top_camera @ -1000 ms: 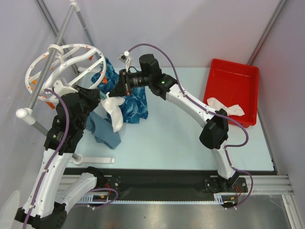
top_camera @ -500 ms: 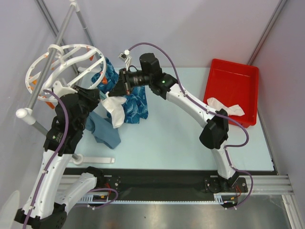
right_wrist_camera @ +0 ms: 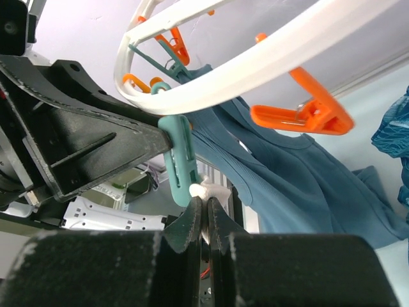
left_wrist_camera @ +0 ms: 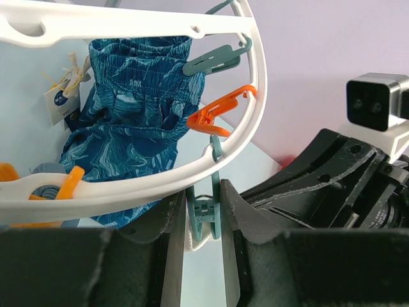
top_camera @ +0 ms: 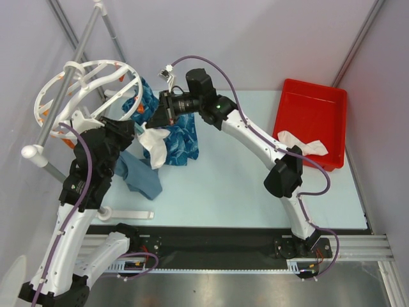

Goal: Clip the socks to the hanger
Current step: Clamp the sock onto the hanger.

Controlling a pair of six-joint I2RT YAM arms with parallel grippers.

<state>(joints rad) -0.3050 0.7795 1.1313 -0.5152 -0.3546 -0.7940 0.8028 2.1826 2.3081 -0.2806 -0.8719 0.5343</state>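
Under the hanger's near rim: my left gripper [left_wrist_camera: 203,214] and right gripper [right_wrist_camera: 206,220] met there, at the far left of the table
Left jaws: clenched on the teal clip [right_wrist_camera: 177,160] that hung from the hanger [right_wrist_camera: 255,67]; both fingers pressed its sides
Right jaws: pinched tight on the top edge of the white sock [top_camera: 153,144]; the rest of it drooped toward the table
Sock and clip: the pinched edge touched the clip's lower end; whether any fabric sat inside the clip's mouth, I could not tell
Second sock [top_camera: 300,142]: lay in the red tray [top_camera: 319,96] at the far right, well apart from the hanger
Neighbours: blue patterned cloth [left_wrist_camera: 128,115] hung from another clip on the rim; grey-blue garment [right_wrist_camera: 287,179] hung behind the teal clip; an orange clip [right_wrist_camera: 300,115] stood free just beside
Step in hand: feeding the first sock into the clip, by my judgement; one arm worked the clip, the other presented the fabric
Next move: my right arm should lift the edge into the clip's mouth; my left jaws should let go only once the fabric sits between the clip's tips; my right jaws should release last, or the sock may drop
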